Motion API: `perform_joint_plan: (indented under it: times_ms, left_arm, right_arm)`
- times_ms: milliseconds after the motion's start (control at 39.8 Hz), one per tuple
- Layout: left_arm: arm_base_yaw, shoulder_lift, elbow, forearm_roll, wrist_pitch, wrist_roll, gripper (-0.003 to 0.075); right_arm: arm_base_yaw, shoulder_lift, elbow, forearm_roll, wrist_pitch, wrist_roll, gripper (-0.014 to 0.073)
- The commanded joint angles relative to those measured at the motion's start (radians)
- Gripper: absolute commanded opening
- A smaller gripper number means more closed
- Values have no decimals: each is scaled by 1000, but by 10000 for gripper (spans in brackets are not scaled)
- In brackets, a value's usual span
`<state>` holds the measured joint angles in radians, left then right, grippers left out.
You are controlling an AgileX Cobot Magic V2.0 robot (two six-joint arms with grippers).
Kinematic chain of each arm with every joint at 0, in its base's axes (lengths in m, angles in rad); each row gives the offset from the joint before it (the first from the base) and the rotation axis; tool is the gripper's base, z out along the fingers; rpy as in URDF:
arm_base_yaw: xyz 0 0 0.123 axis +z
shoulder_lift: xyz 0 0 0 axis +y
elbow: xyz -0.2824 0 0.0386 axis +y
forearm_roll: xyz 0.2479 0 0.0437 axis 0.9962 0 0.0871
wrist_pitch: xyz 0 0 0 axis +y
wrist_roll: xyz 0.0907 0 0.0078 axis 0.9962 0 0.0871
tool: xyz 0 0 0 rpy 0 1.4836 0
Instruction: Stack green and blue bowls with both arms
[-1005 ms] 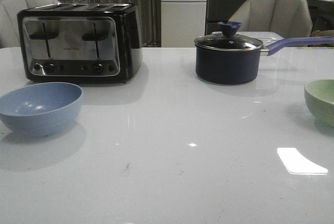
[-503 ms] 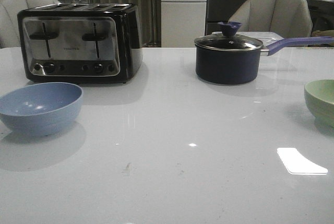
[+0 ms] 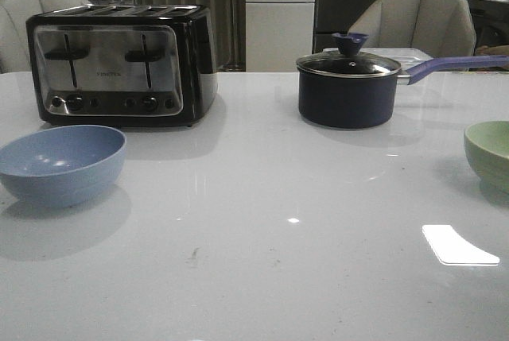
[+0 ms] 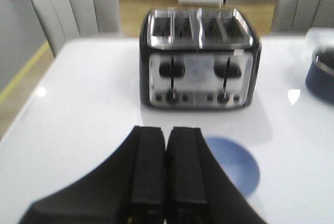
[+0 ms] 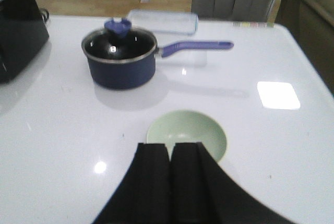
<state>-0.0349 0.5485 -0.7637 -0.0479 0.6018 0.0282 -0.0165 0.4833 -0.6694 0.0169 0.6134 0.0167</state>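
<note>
Left gripper (image 4: 166,182): fingers pressed together, nothing between them, hanging above the table (image 3: 262,261) with the blue bowl (image 4: 232,166) just past the fingertips. Right gripper (image 5: 169,182): same, fingers together and empty, with the green bowl (image 5: 187,132) right beyond the tips. Each wrist looks aimed at its own bowl, so I read this as pre-grasp staging, one arm per bowl; neither arm shows in the front view.

Bowls sit well apart. In the front view the blue bowl (image 3: 62,162) is at the table's left, in front of the toaster (image 3: 119,63) but not touching it; the green bowl (image 3: 487,154) is at the far right, cut by the frame edge. Both upright, mouths up, empty. That spread probably explains the two-arm split: each bowl is on its own arm's side.

Saucepan (image 3: 348,87) with glass lid sits back centre-right, purple handle pointing right, toward the back of the green bowl's side. Centre of the table looks like the natural stacking spot.

Stacking not started. Jaws need to open before either rim can be pinched.
</note>
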Motion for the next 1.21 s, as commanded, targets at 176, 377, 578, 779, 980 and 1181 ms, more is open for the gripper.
perform_joint_plan:
  times_ms: [176, 377, 578, 779, 980, 1181]
  left_arm:
    - [-1, 148, -20, -4, 18, 2, 99]
    - [-1, 226, -20, -7, 41, 2, 100]
    - [-1, 268, -20, -5, 40, 2, 253]
    - [-1, 270, -20, -5, 35, 2, 547]
    - [-1, 270, -20, -5, 32, 2, 516]
    - [-1, 270, -20, -5, 34, 2, 474]
  right_arm:
    - [-5, 148, -32, -8, 61, -1, 27]
    - [-5, 211, -32, -8, 89, -1, 27]
    - [-5, 255, -32, -8, 125, -1, 288]
    - [-5, 263, -32, -10, 121, -1, 603]
    - [-5, 263, -32, 14, 126, -1, 595]
    - [-16, 331, -59, -17, 150, -1, 595]
